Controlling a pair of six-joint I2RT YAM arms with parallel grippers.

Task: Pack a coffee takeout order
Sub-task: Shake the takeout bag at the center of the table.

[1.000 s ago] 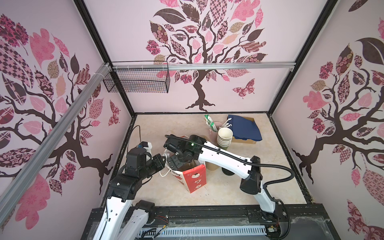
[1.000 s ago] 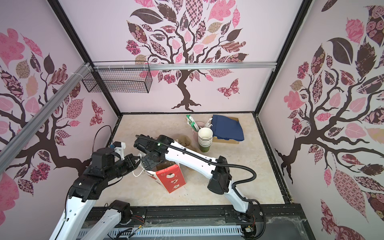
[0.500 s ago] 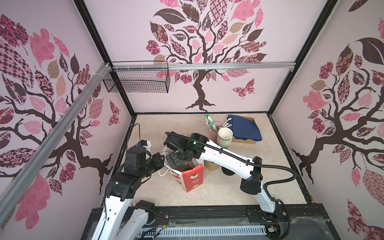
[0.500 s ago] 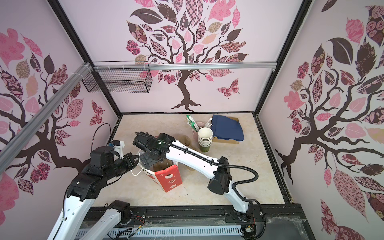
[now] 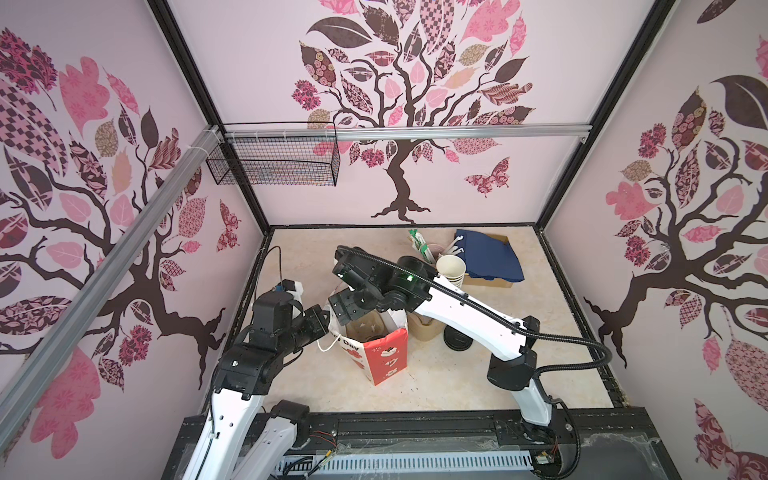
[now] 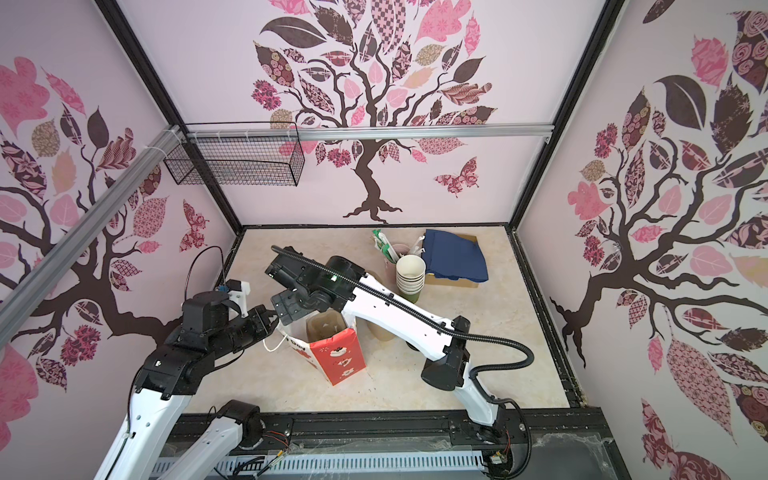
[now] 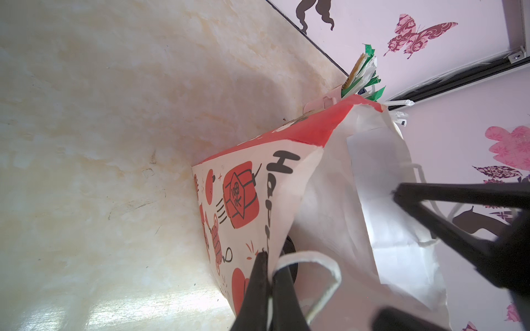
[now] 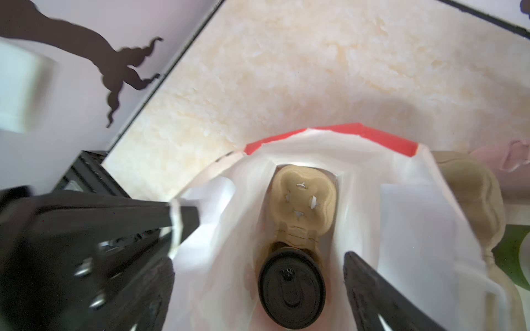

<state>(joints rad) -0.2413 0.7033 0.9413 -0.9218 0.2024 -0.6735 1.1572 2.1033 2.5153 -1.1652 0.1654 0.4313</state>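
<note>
A red-and-white paper bag (image 5: 384,357) (image 6: 338,357) stands left of the table's middle. My left gripper (image 7: 269,258) (image 5: 328,322) is shut on the bag's rim beside a white handle. My right gripper (image 8: 258,263) (image 5: 353,309) hangs open over the bag's mouth. Down inside sits the tan carrier (image 8: 302,197), with the black-lidded cup (image 8: 291,289) in one of its wells, between my right jaws and clear of both. The navy napkin (image 5: 490,257) (image 6: 457,255) lies on a box at the back right.
Another tan carrier (image 5: 424,328) and a loose black lid (image 5: 456,337) lie just right of the bag, under my right arm. A stack of lidless cups (image 5: 451,268) and a pink cup of straws (image 5: 428,249) stand beside the cardboard box (image 5: 494,282). A wire basket (image 5: 274,162) hangs on the back-left wall.
My right gripper has risen a little over the bag's mouth. The bag and my left gripper have shifted slightly leftward.
</note>
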